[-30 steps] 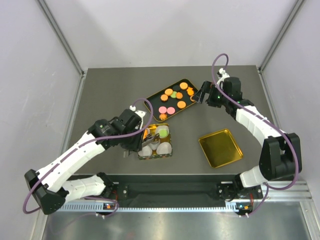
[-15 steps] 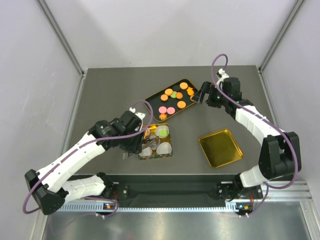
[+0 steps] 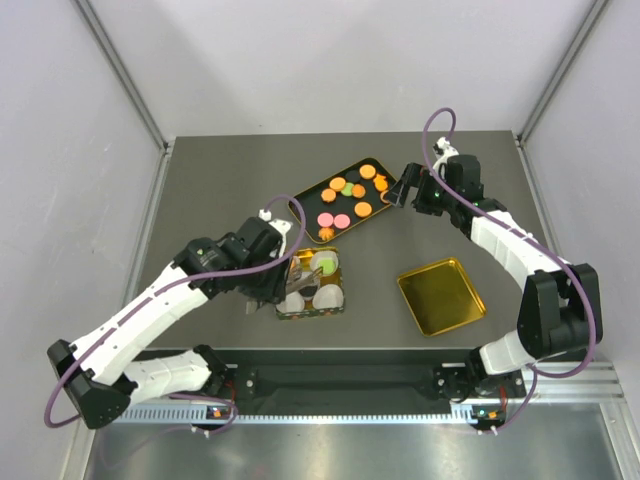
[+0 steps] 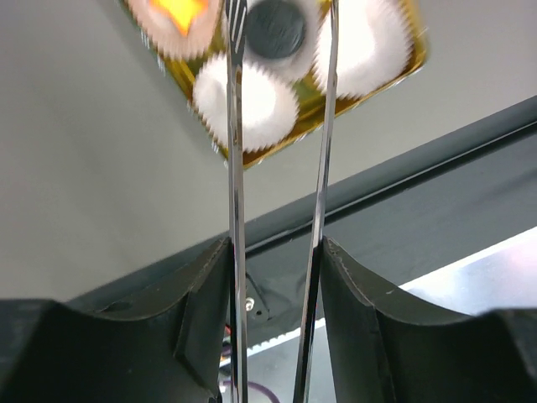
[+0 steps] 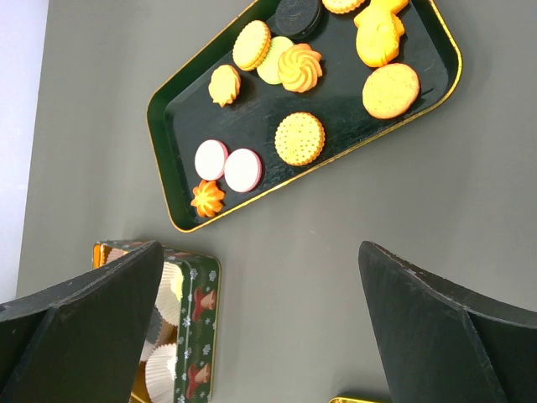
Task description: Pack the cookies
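Note:
Several cookies (image 3: 348, 195), mostly orange with a few pink and one green, lie on a black gold-rimmed tray (image 3: 310, 207); they also show in the right wrist view (image 5: 299, 138). My left gripper (image 3: 285, 280) holds metal tongs (image 4: 233, 168) over a decorated tin (image 3: 310, 312) lined with white paper cups (image 4: 247, 105). The tong tips straddle a dark round cookie (image 4: 274, 27) lying in a cup. An orange cookie (image 4: 176, 13) sits in the cup beside it. My right gripper (image 3: 400, 192) is open and empty, above the table by the tray's right end.
A gold tin lid (image 3: 441, 296) lies upside down at the right front. The tin's green side (image 5: 197, 327) shows in the right wrist view below the tray (image 5: 252, 109). The table's front edge and a black rail (image 4: 419, 218) are close in front of the tin.
My left gripper with the tongs has shifted slightly over the tin. The right arm has not moved.

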`<state>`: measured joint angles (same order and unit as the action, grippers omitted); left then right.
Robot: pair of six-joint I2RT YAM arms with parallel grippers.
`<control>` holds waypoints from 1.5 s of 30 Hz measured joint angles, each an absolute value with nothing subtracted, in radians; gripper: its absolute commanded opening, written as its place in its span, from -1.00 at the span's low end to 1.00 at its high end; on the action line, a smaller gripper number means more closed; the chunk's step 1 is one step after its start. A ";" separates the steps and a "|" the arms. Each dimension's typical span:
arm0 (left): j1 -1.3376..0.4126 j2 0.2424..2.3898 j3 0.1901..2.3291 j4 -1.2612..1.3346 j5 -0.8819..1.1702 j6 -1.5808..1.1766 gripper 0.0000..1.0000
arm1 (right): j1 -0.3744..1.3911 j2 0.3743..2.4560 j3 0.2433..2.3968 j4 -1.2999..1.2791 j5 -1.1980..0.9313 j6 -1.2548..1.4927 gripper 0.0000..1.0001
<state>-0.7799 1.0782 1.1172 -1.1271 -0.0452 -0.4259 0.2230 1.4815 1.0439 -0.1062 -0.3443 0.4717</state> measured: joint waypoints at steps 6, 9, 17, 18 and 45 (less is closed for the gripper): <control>-0.780 1.123 1.287 -1.113 -0.062 -0.398 0.01 | 0.223 1.481 1.044 -0.106 -0.345 0.472 1.00; -0.780 1.180 1.357 -1.076 -0.105 -0.385 0.01 | 0.223 1.481 1.044 -0.106 -0.344 0.472 0.99; -0.735 1.524 1.526 -0.962 -0.250 -0.315 0.04 | 0.223 1.481 1.044 -0.106 -0.345 0.472 1.00; -0.723 1.569 1.547 -0.945 -0.257 -0.308 0.04 | 0.223 1.481 1.044 -0.106 -0.344 0.471 1.00; -0.576 1.972 1.731 -0.770 -0.209 -0.243 -0.05 | 0.227 1.481 1.050 -0.131 -0.321 0.452 1.00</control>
<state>-0.5762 1.9720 1.7306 -0.7700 -0.2092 -0.2432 0.2268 1.4811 1.0496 -0.1314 -0.3210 0.4522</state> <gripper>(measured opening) 0.502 0.996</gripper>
